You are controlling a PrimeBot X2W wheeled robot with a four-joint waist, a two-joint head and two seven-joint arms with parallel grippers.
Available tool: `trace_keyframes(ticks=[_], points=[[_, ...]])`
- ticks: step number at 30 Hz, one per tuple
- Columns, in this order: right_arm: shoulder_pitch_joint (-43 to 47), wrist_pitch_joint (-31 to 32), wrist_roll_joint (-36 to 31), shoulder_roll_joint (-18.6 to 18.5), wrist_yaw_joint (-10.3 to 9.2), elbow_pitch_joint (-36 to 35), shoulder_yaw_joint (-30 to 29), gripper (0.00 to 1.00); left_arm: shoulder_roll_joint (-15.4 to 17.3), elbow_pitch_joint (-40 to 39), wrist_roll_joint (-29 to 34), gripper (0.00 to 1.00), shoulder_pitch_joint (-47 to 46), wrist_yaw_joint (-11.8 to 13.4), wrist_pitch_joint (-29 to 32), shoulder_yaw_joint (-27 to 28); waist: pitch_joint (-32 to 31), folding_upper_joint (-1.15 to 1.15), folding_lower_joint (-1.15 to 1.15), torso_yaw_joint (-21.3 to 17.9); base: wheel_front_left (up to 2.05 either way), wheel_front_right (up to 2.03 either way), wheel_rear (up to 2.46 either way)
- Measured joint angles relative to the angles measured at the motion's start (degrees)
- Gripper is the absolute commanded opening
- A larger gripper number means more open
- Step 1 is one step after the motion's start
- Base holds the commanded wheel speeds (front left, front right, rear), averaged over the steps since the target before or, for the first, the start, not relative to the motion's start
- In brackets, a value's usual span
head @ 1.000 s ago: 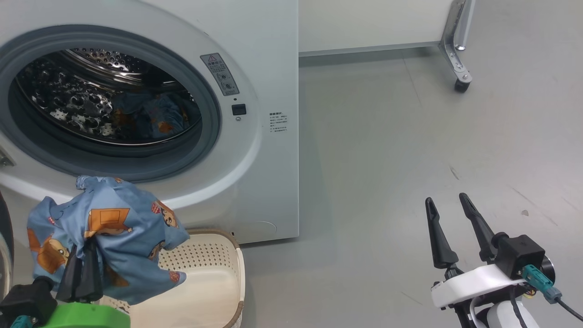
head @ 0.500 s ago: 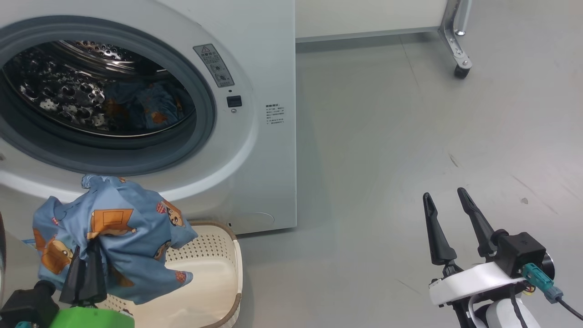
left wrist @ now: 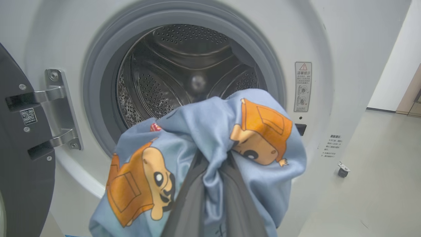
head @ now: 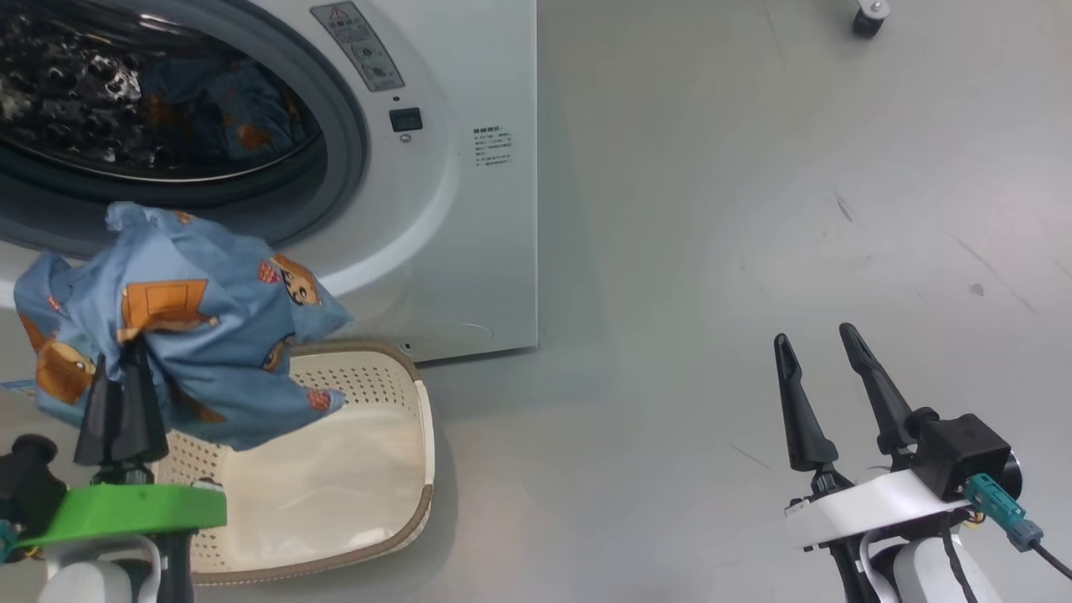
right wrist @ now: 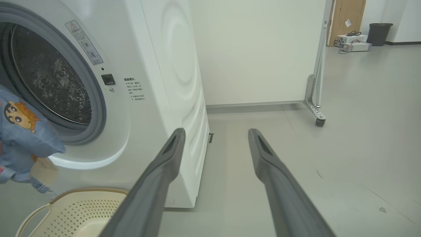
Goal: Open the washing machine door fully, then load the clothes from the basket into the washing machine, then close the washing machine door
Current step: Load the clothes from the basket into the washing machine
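The clothes (head: 193,310) are pinched by the left gripper (head: 124,373) — a lump without clear long axis, aimed at the washing machine (head: 486,234) mouth. The right gripper (head: 825,364) is held spread.

We lose the tips of the left gripper (head: 124,373) in the cartoon-print garment (left wrist: 204,131), the door (left wrist: 19,148) is cropped left of the washing machine (left wrist: 329,33), and its warning sticker (left wrist: 303,86) is illegible.

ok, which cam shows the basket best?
Head view: the basket is seen from above, most of its rim and inside visible, the garment hanging over its far left corner. Right wrist view catches one perforated end and a handle at its bottom edge.
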Motion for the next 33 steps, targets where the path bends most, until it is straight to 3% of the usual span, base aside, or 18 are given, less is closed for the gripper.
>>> trace_keyframes(ticks=[13,33], points=[[-4.37,0.43,-0.66,0.01,-0.04,-3.02,1.11,1.0,0.89,0.2,-0.15,0.0,-12.07,0.0,0.0,2.24,10.2,0.0,0.01,-0.89,0.0,0.0,0.0],[-10.79,0.31,-0.66,0.24,-0.05,-3.76,2.64,1.0,9.42,6.68,-0.73,0.0,-35.09,0.0,2.27,3.07,24.32,0.0,0.01,-3.59,0.0,0.0,0.0]])
